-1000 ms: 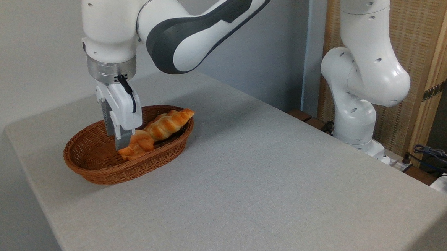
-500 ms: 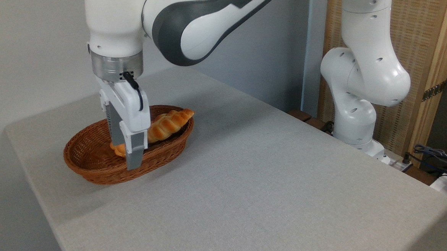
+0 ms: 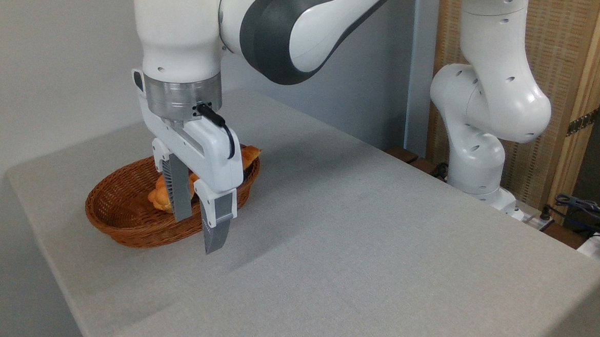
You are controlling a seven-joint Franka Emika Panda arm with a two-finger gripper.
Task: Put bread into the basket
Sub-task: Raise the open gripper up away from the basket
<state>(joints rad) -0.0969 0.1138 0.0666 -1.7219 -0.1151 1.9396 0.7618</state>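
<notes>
The bread (image 3: 158,196) lies in the basket (image 3: 117,225) behind the tool (image 3: 198,230), whose fingers hang spread and empty; the placing looks done.

Hand (image 3: 197,231) now spread, empty, off the bread (image 3: 158,197).

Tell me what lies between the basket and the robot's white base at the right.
Only bare table: nothing stands between the basket and the base in the camera view.
</notes>
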